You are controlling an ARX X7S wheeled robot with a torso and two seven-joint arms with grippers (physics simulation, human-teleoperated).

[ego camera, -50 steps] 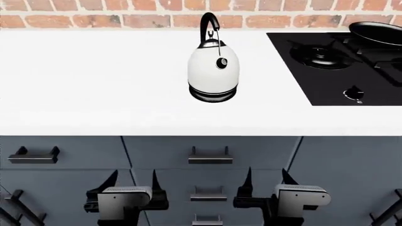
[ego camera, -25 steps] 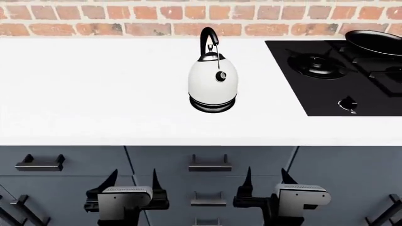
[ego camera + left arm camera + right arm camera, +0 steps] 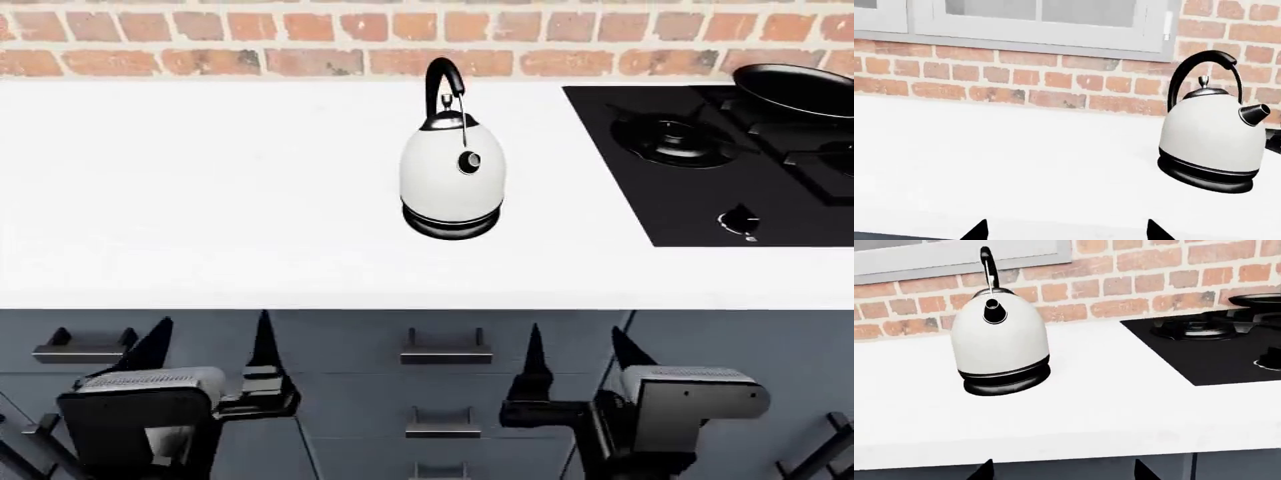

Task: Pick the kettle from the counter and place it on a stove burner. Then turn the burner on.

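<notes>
The white egg-shaped kettle (image 3: 453, 178) with its black arched handle stands upright on the white counter (image 3: 200, 200), left of the black hob. It also shows in the left wrist view (image 3: 1214, 140) and in the right wrist view (image 3: 999, 342). The large round stove burner (image 3: 674, 135) lies in the hob; it shows in the right wrist view too (image 3: 1194, 327). My left gripper (image 3: 207, 345) and right gripper (image 3: 581, 350) are both open and empty, held in front of the cabinet fronts below the counter edge, well short of the kettle.
A black frying pan (image 3: 798, 88) sits on a rear burner at the right. A burner knob (image 3: 738, 220) is at the hob's front. A brick wall (image 3: 267, 50) runs behind the counter. Dark cabinets with drawer handles (image 3: 446, 352) lie under the worktop.
Both arms have risen and spread apart: the left gripper moved left and up, the right gripper up and slightly right. The head view holds steady after tilting earlier. The kettle has not moved.
</notes>
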